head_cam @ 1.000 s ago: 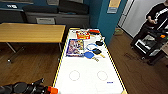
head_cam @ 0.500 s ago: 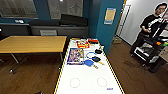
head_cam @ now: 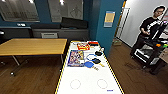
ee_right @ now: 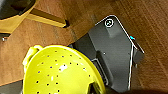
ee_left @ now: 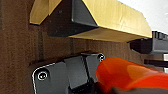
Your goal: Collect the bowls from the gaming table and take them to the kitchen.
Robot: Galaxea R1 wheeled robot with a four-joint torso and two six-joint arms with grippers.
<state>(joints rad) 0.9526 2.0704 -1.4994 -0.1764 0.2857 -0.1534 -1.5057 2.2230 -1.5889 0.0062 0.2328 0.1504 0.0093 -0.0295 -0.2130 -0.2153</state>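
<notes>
Orange-red bowl (ee_left: 130, 72) sits right up against the left wrist camera, yellow-green bowl (ee_right: 58, 71) against the right. Can't tell if either jaws are actually clamped. Gaming table (head_cam: 82, 85) runs up the head view's middle.

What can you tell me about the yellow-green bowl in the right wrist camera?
The yellow-green bowl looks like glossy plastic, its inner wall dotted with small holes like a strainer, with a small tab handle at the rim. It sits close under the right wrist camera, beside the robot's dark plate, above a brown wood-look floor. What grips it cannot be made out.
</notes>
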